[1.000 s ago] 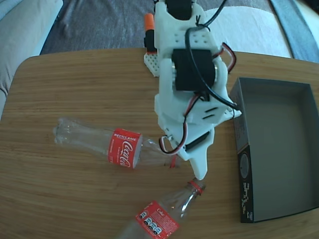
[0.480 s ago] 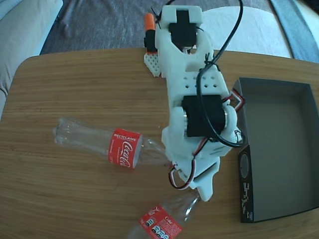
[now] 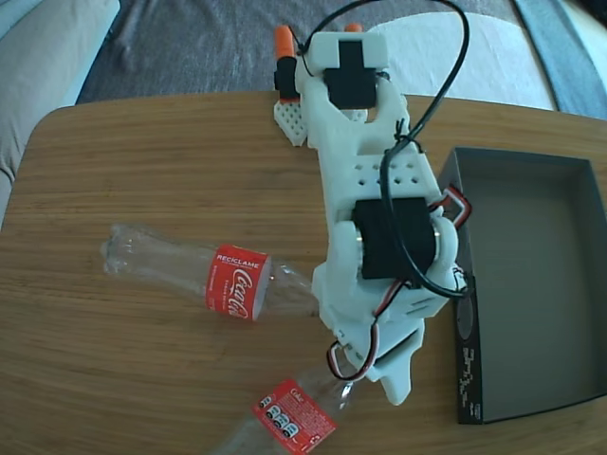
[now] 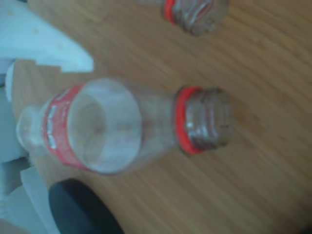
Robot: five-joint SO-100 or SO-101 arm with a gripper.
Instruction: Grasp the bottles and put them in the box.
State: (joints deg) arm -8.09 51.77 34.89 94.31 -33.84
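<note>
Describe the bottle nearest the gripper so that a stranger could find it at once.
On the wooden table, left of the box, two bottles lie. It is the lower bottle, at the bottom edge under the gripper. Unlike the upper bottle, it is cut off by the frame.

My fixed view looks steeply down from above the tabletop (image 3: 142, 171), far enough back to take in the arm (image 3: 379, 227), the box (image 3: 531, 284) on the right and fabric past the far edge. My wrist view sits very close to the wood, blurred, facing a bottle (image 4: 122, 126) lying on its side. Both views share the lower bottle (image 3: 289, 417) and the wood around it.
</note>
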